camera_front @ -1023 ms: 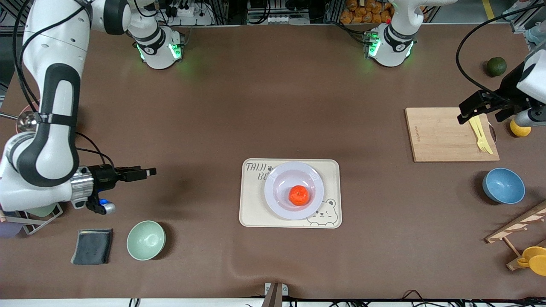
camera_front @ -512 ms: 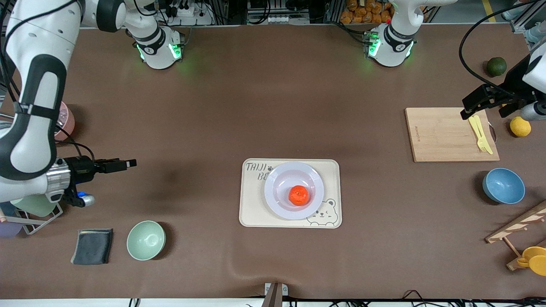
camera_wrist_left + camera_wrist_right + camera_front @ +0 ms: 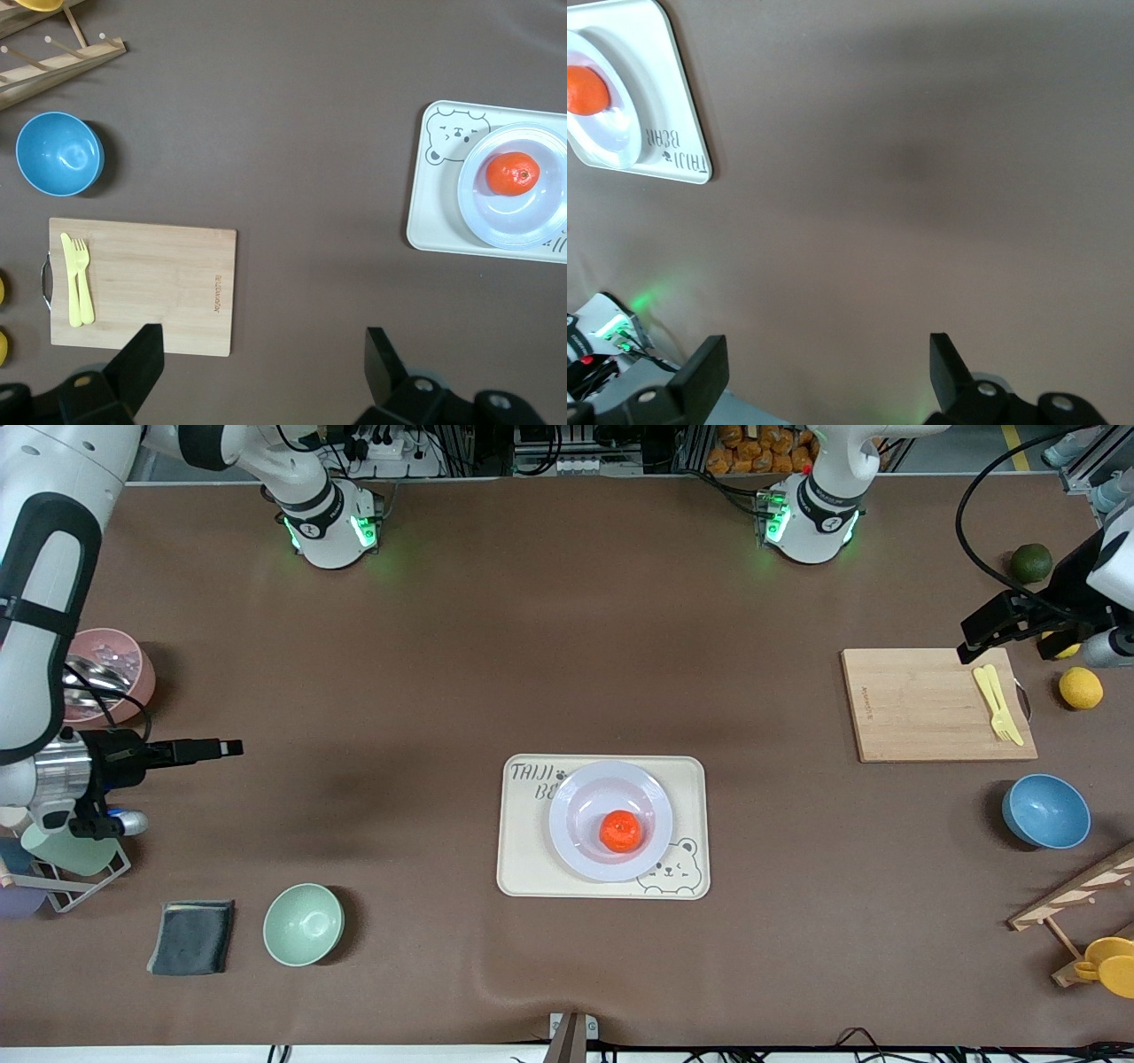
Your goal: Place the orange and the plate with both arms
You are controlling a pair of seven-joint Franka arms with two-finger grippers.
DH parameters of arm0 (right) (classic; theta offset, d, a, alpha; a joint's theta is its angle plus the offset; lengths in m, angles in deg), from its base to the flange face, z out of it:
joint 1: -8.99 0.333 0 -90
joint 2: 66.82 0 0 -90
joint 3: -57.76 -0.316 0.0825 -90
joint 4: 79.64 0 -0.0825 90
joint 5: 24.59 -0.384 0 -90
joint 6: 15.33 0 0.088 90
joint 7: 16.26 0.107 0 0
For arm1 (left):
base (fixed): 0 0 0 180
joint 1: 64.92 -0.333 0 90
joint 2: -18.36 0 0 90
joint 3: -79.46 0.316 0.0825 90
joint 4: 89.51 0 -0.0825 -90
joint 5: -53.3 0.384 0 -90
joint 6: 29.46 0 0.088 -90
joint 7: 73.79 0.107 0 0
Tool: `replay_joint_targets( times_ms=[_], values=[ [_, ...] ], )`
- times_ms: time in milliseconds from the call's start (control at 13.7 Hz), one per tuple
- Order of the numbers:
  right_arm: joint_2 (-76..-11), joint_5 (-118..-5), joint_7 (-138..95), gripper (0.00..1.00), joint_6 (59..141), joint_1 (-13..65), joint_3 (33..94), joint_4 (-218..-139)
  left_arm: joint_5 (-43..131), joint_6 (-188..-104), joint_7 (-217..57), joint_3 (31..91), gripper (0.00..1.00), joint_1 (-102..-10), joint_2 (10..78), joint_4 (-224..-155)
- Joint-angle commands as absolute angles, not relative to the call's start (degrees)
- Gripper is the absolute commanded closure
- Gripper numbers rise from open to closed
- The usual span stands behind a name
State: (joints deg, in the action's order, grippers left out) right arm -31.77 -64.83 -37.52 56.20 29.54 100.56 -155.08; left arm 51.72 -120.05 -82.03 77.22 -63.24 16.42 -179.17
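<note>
Orange on plate, plate on tray; both arms clear.
Orange (image 3: 620,831) sits in plate (image 3: 610,820) on the bear tray (image 3: 523,868), mid-table toward the front edge. Left gripper (image 3: 262,363) over the cutting board's (image 3: 921,704) corner, right gripper (image 3: 824,367) over bare table at its end, both jaws apart, empty (placing looks finished; nothing left but parking).

You have even, bright light from above, and the brown table (image 3: 532,646) looks matte with almost no glare. Soft blurred shadows of the arms lie on it, one dark patch at 9 o'clock from the tray (image 3: 523,868). You see green glow on the table below both arm bases. The blue bowl (image 3: 1045,811) and green bowl (image 3: 303,924) throw short shadows. The front view is sharp everywhere. In both wrist views, the fingers (image 3: 142,363) look dark and a little soft.
</note>
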Motion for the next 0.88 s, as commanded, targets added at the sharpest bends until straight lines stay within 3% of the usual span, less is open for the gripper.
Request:
replay_joint_targets(
  times_ms=[0,219,804],
  values=[
    [-37.18,-57.67,-38.24,0.0,56.04,27.72,96.81,-155.84,51.19,-118.84,-80.73,77.35,0.0,-63.42,15.46,-178.9],
    [-44.03,-48.09,-37.97,0.0,56.57,22.19,87.68,-155.92,51.28,-118.84,-80.73,77.08,0.0,-63.34,15.19,-179.07],
    [-59.77,-27.96,-19.8,0.0,56.39,6.45,56.05,-156.8,51.19,-118.76,-79.77,77.17,0.0,-63.42,15.54,-179.16]
  ],
)
